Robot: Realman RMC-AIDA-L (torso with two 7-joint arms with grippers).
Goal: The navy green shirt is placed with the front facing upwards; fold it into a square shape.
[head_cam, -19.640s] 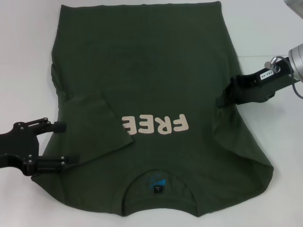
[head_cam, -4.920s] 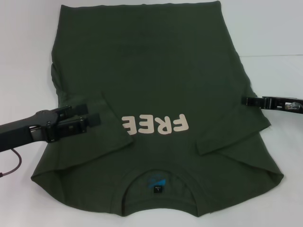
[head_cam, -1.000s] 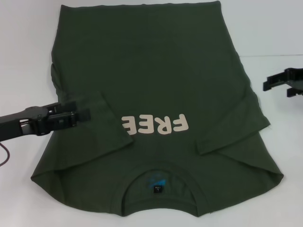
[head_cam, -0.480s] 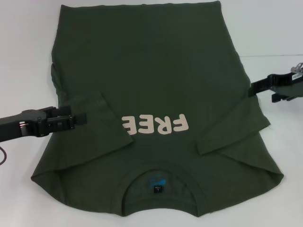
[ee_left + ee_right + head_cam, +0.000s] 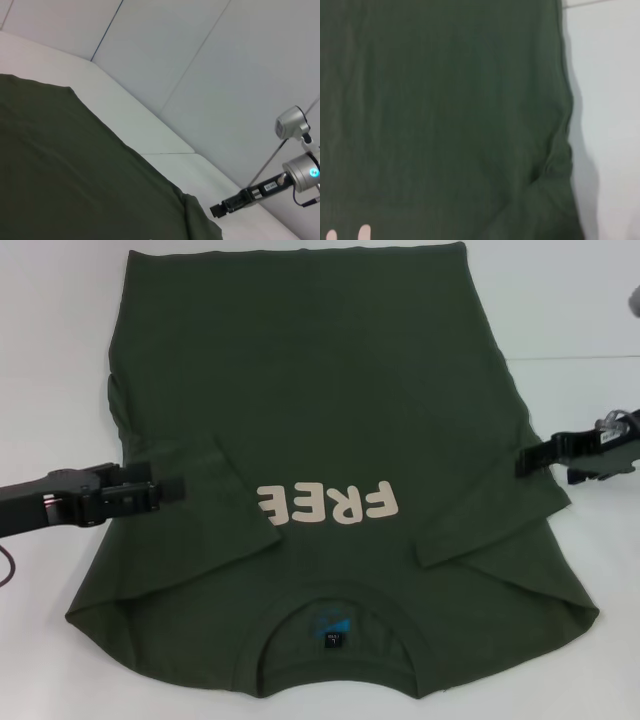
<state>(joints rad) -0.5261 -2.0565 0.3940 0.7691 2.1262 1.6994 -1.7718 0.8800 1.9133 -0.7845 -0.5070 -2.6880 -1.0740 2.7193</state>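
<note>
right tool now nearer navy green shirt; both tools' state unclear | white table

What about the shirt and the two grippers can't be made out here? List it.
- Left gripper, head view: seen side-on, so open or shut is unclear.
- Right gripper, head view: its tip meets the shirt edge; grip unclear.
- Neck label, head view: print too small to read.
- Lettering, right wrist view: cut off by the edge.
</note>
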